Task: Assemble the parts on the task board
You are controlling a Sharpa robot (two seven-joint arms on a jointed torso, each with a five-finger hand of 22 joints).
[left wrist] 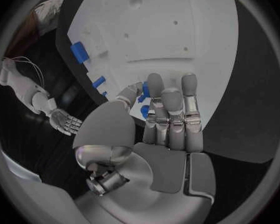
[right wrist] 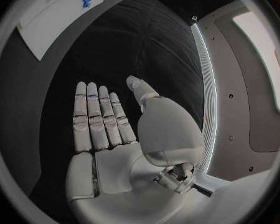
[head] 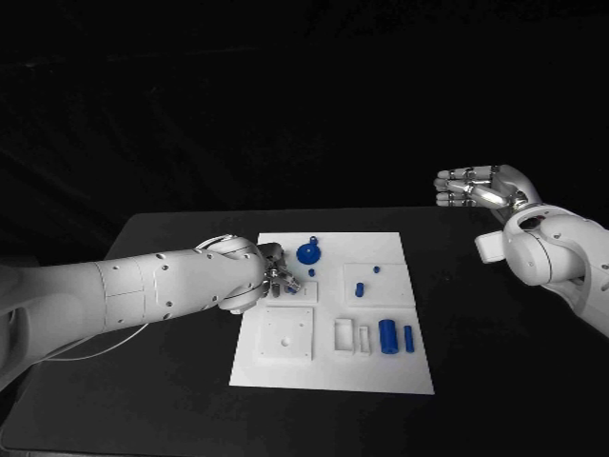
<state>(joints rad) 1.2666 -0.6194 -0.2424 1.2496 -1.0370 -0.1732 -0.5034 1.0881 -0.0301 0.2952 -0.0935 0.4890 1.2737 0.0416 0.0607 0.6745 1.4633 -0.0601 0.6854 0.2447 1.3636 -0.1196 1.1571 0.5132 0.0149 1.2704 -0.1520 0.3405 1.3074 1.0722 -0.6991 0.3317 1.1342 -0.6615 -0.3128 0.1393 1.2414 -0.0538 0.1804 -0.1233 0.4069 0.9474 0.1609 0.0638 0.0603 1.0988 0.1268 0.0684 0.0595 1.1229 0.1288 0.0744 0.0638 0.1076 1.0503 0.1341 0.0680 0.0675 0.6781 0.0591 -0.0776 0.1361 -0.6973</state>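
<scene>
The white task board (head: 335, 367) lies in the middle of the black table. On it lie a round blue part (head: 310, 253), small blue parts (head: 361, 288) and two blue cylinders (head: 387, 336) near the front right. My left hand (head: 279, 280) hovers over the board's far left part with its fingers (left wrist: 171, 117) closed, most likely on a small blue part. Blue pieces (left wrist: 144, 90) show partly behind them, beside the thumb. My right hand (head: 481, 188) is raised off the board, above the table's far right edge. Its palm (right wrist: 109, 134) is flat and empty.
A square recess (head: 286, 334) and narrow slots (head: 345, 335) sit in the board's near part. Bare black table (head: 140, 400) surrounds the board. A cable (head: 92, 347) hangs under my left arm.
</scene>
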